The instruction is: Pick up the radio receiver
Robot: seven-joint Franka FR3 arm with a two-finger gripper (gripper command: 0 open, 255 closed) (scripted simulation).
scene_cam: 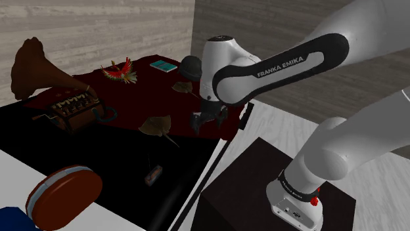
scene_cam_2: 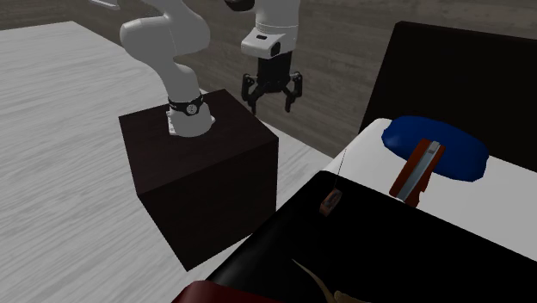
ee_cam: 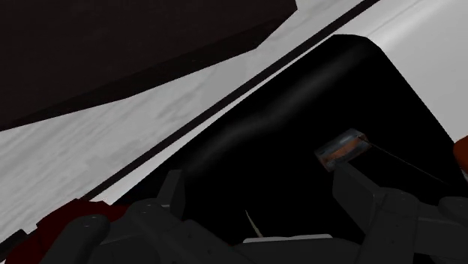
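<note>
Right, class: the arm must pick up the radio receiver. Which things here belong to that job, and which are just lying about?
For the job: the radio, small with a thin aerial; the gripper, open.

Just lying about: gramophone; red bird; teal book; blue cushion.

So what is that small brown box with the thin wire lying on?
The small brown box lies on a glossy black surface, with no other thing visible beneath it. Whatever is below that surface is covered by it and cannot be seen.
</note>
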